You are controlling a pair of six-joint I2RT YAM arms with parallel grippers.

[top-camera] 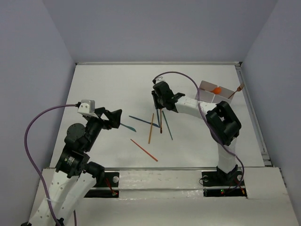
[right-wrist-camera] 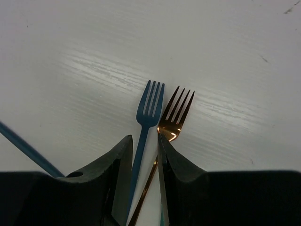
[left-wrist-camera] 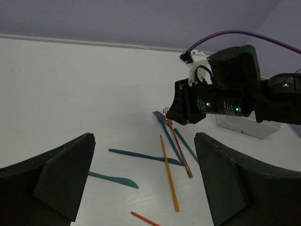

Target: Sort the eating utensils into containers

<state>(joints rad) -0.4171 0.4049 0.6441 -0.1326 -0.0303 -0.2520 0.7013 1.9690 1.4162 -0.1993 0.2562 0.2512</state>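
Several thin utensils lie at mid-table: a blue fork (right-wrist-camera: 149, 106), a copper fork (right-wrist-camera: 176, 113), a dark blue knife (top-camera: 143, 121), a teal knife (top-camera: 128, 127), an orange stick (top-camera: 151, 128), a red-orange stick (top-camera: 144, 149) and a teal stick (top-camera: 167, 126). My right gripper (right-wrist-camera: 145, 139) is low over the two fork handles, its jaws narrowly apart around the blue fork's handle, with the copper handle by the right finger. My left gripper (left-wrist-camera: 146, 183) is wide open and empty above the teal knife (left-wrist-camera: 113, 179). The white divided box (top-camera: 208, 87) at the far right holds an orange spoon (top-camera: 216, 90).
A copper utensil (top-camera: 239, 89) sticks out past the box's right side. Purple cables (top-camera: 33, 127) loop off both arms. A raised rail (top-camera: 251, 113) runs along the table's right edge. Grey walls close in the table on three sides.
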